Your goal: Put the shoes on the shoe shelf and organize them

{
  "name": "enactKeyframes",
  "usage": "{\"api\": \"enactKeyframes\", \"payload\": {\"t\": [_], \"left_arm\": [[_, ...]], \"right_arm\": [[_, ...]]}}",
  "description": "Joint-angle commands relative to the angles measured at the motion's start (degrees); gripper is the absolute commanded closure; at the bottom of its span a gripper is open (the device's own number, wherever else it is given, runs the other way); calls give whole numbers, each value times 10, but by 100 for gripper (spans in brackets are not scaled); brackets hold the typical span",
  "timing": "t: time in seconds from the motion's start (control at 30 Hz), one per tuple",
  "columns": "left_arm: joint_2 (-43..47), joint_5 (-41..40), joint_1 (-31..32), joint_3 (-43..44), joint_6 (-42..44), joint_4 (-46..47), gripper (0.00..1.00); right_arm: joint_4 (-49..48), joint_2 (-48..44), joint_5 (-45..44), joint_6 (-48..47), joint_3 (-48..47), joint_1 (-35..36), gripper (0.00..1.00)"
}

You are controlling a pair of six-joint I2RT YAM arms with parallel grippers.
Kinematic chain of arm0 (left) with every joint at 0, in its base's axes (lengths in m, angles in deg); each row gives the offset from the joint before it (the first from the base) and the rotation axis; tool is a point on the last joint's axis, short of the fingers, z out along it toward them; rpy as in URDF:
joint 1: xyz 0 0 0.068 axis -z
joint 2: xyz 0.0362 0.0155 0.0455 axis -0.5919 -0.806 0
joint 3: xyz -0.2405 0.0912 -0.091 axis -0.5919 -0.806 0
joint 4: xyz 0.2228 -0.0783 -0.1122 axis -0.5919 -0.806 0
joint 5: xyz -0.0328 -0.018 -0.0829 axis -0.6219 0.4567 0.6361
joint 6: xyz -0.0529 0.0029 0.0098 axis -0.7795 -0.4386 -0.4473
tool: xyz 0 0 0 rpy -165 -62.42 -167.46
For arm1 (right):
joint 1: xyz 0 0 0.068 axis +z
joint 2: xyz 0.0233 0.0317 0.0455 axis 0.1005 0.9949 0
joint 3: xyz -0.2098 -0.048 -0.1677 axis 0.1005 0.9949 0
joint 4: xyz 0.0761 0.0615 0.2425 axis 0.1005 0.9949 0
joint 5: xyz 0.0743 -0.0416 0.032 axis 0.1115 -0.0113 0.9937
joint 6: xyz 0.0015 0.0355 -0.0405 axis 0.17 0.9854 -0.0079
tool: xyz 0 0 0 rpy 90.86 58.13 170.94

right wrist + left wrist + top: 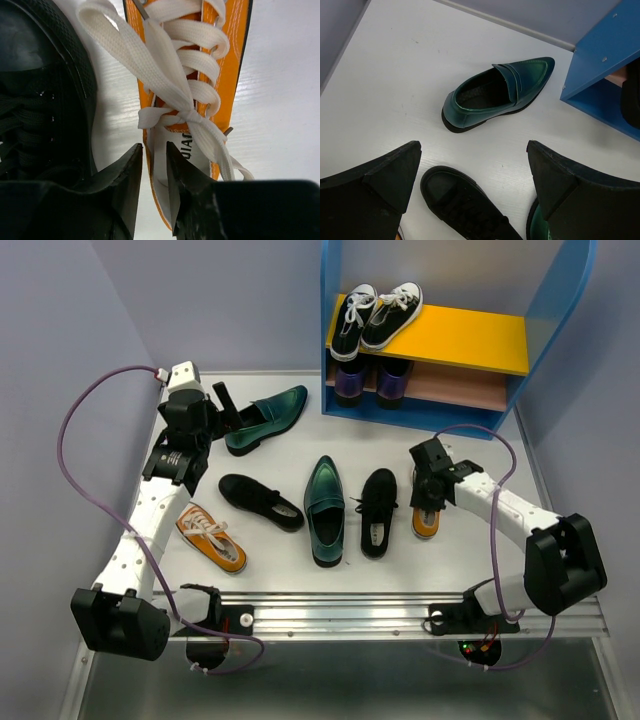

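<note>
as seen from above, the left arm is stretched forward, the left gripper set beside a green loafer; the right arm is folded over an orange sneaker. at the left wrist, fingers are spread wide, loafer ahead untouched. at the right wrist, the right gripper is closing on the sneaker's side wall.

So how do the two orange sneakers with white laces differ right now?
The left orange sneaker lies slanted and free. The right orange sneaker lies straight beside a black low shoe, with the right claw closing on its collar. Both have white laces.
</note>
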Motion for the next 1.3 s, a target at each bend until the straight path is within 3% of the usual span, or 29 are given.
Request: {"api": "enactKeyframes", "payload": {"t": [0.0,0.13,0.2,0.23,0.27,0.5,0.63,1.27], "left_arm": [[9,1,3,22,1,13,1],[12,3,4,20,1,13,1],[13,3,5,19,1,13,1],[14,4,5,19,1,13,1],[14,3,5,19,1,13,1],[15,4,5,19,4,12,1],[16,1,5,17,5,12,1],[20,-9,5,23,1,8,1]], "right_arm": [[-12,-7,10,21,13,15,68],[-12,1,1,30,27,28,71],[-8,0,-10,33,28,28,83],[-7,-4,-12,34,27,28,97],[-5,-6,-16,33,24,28,99],[50,-14,-116,-16,-50,28,99],[67,-17,-121,-67,-91,28,99],[179,1,-129,-115,-256,28,99]]}}
